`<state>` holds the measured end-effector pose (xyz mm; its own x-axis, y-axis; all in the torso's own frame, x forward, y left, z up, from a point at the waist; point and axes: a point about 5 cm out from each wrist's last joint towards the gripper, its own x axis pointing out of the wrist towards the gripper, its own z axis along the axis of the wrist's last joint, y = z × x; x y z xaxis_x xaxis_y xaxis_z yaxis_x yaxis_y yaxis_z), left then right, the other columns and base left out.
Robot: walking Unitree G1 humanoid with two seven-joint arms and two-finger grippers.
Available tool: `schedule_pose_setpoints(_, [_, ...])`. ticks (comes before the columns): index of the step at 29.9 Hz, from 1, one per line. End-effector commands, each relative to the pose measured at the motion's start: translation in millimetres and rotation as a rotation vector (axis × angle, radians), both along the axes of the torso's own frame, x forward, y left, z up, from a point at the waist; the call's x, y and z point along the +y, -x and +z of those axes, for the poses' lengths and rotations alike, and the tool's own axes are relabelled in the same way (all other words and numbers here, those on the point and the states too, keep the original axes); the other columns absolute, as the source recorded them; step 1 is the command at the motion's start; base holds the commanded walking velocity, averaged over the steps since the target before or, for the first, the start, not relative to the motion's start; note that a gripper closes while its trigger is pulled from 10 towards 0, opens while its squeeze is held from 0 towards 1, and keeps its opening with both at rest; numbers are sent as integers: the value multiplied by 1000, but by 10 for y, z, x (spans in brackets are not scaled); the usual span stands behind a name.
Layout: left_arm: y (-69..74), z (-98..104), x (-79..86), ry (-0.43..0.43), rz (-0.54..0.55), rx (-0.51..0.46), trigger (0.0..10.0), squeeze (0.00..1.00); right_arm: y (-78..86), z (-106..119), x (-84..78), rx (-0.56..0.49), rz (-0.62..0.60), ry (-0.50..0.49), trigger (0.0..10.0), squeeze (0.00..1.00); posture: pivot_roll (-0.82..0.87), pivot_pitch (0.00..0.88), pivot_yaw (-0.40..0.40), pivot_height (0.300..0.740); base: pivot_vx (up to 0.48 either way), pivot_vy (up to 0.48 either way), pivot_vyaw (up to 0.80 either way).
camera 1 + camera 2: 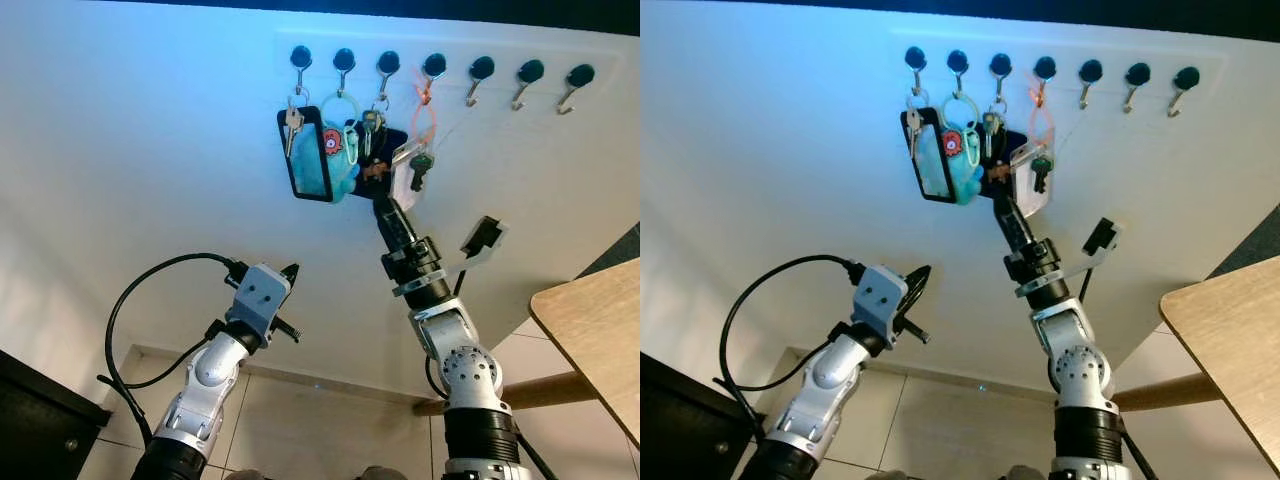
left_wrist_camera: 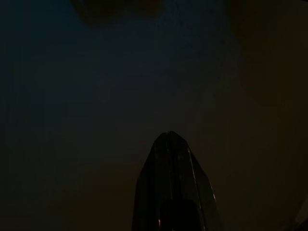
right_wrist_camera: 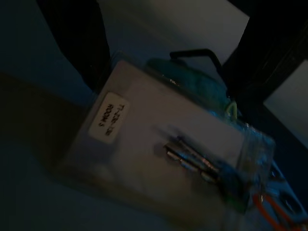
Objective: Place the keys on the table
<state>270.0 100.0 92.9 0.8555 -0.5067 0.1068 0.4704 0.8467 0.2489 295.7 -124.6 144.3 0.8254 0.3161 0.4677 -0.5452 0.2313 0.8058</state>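
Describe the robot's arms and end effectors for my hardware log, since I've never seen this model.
Both arms are silver, built from rounded jointed segments with black bands near the base. The left arm carries a looping black cable to a boxy silver wrist block, ahead of the left end effector with its two long black fingers. The right arm narrows into a black forearm with a silver collar, ending in the right end effector, also black.
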Motion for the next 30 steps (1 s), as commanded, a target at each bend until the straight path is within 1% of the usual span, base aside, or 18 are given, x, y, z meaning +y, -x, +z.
schedule_pose_setpoints(1, [25, -29, -38, -5, -11, 14, 10000, 0, 110, -127, 120, 52, 19, -88, 10000, 0, 33, 66, 11, 740, 0, 0, 0])
schedule_pose_setpoints(7, [22, -26, -41, -5, -13, 13, 10000, 0, 108, -114, 109, 44, 20, -93, 10000, 0, 33, 65, 10, 740, 0, 0, 0])
schedule_pose_setpoints(12, [25, -28, -35, -9, -12, 11, 10000, 0, 95, -106, 90, 42, 6, -128, 10000, 0, 34, 65, 7, 740, 0, 0, 0])
schedule_pose_setpoints(13, [25, -29, -36, -9, -11, 11, 10000, 0, 92, -105, 82, 43, 2, -138, 9294, 0, 35, 65, 5, 740, 0, 0, 0])
schedule_pose_setpoints(14, [26, -28, -37, -9, -10, 10, 10000, 0, 89, -102, 75, 42, 1, -148, 6784, 0, 35, 65, 5, 740, 0, 0, 0])
schedule_pose_setpoints(15, [26, -28, -37, -9, -10, 10, 10000, 0, 89, -102, 75, 42, 1, -148, 6784, 0, 35, 65, 5, 740, 0, 0, 0])
schedule_pose_setpoints(16, [26, -28, -39, -9, -9, 10, 10000, 0, 87, -99, 67, 41, 0, -155, 3765, 0, 35, 65, 5, 740, 0, 0, 0])
schedule_pose_setpoints(17, [26, -28, -39, -9, -9, 10, 10000, 0, 87, -99, 67, 41, 0, -155, 3765, 0, 35, 65, 5, 740, 0, 0, 0])
schedule_pose_setpoints(18, [27, -28, -40, -9, -9, 10, 10000, 0, 85, -93, 61, 38, -1, -163, 0, 0, 35, 65, 5, 740, 0, 0, 0])
schedule_pose_setpoints(19, [27, -29, -41, -10, -9, 10, 10000, 0, 85, -88, 58, 36, -1, -167, 0, 0, 35, 65, 5, 740, 0, 0, 0])
schedule_pose_setpoints(20, [27, -28, -41, -10, -9, 9, 10000, 0, 85, -84, 56, 35, -1, -167, 941, 0, 32, 65, 5, 740, 0, 0, 0])
schedule_pose_setpoints(21, [27, -28, -42, -11, -9, 9, 10000, 0, 85, -81, 56, 34, -1, -166, 941, 0, 32, 65, 5, 740, 0, 0, 0])
schedule_pose_setpoints(22, [27, -28, -43, -11, -10, 9, 10000, 0, 85, -80, 56, 35, -2, -158, 10000, 0, 32, 65, 5, 740, 0, 0, 0])
schedule_pose_setpoints(28, [28, -35, -51, -14, -12, 9, 10000, 0, 91, -74, 61, 32, 1, -156, 10000, 0, 29, 65, 5, 740, 0, 0, 0])
schedule_pose_setpoints(29, [29, -35, -55, -14, -12, 9, 10000, 0, 93, -74, 61, 32, 2, -159, 8196, 0, 29, 65, 5, 740, 0, 0, 0])
schedule_pose_setpoints(30, [30, -35, -58, -15, -13, 8, 10000, 0, 95, -74, 60, 31, 3, -162, 4510, 0, 29, 65, 5, 740, 0, 0, 0])
